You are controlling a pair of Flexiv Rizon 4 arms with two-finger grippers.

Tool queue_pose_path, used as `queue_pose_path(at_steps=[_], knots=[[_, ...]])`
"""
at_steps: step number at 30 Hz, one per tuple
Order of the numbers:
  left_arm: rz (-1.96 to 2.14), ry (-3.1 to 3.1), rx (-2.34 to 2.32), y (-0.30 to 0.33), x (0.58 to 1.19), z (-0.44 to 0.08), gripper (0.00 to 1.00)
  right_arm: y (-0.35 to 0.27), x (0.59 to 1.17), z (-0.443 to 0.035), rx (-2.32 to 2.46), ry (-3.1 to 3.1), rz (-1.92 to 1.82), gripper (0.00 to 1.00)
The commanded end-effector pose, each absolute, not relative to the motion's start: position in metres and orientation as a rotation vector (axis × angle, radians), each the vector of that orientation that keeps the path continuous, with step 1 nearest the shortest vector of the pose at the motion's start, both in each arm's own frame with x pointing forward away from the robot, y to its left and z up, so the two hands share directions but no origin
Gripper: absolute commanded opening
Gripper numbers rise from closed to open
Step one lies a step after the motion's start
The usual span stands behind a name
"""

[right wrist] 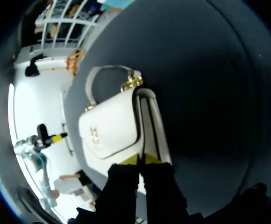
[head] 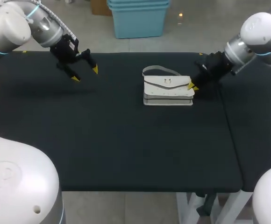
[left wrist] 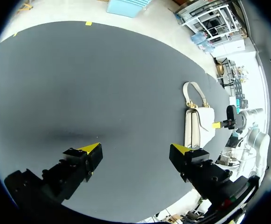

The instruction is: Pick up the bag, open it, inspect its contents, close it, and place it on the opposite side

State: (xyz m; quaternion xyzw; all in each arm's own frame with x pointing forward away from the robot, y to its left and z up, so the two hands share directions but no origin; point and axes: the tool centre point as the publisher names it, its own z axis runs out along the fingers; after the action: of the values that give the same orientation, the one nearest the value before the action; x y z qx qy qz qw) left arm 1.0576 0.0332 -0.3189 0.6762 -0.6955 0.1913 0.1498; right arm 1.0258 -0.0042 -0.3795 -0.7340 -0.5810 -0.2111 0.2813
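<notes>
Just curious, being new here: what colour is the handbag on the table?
The handbag is white, with gold strap fittings; the right wrist view shows it best.

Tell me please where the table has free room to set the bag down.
Widest bare patch: the table's near half, in front of the bag. Also bare: between the left gripper and the bag. Crowded only at the bag's right end, by the right gripper.

Room btwn left claw (head: 85, 74) & bag (head: 168, 91) (strap (head: 160, 71) behind); right claw (head: 192, 86) crowds its right end.
</notes>
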Motion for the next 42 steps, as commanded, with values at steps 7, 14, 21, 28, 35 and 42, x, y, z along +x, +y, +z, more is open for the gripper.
queue_pose_path(at_steps=[7, 14, 21, 28, 35, 42], knots=[[0.533, -2.015, 2.000, 0.051, 1.074, -0.306, 1.00, -0.092, 1.071, -0.361, -2.059, -1.639, -0.525, 0.00], [0.498, -2.033, 2.040, 0.058, 1.085, -0.307, 1.00, -0.092, 1.071, -0.361, -2.059, -1.639, -0.525, 0.00], [0.447, -2.019, 2.058, 0.067, 1.095, -0.304, 1.00, -0.092, 1.071, -0.361, -2.059, -1.639, -0.525, 0.00], [0.309, -2.092, 1.994, 0.082, 1.092, -0.291, 1.00, -0.161, 1.102, -0.361, -2.231, -1.610, -0.537, 0.00], [0.231, -2.217, 1.924, 0.102, 1.087, -0.278, 1.00, -0.207, 1.123, -0.353, -2.292, -1.660, -0.539, 0.00], [0.169, -2.262, 1.938, 0.117, 1.083, -0.271, 1.00, -0.229, 1.148, -0.361, -2.255, -1.725, -0.493, 0.00]])
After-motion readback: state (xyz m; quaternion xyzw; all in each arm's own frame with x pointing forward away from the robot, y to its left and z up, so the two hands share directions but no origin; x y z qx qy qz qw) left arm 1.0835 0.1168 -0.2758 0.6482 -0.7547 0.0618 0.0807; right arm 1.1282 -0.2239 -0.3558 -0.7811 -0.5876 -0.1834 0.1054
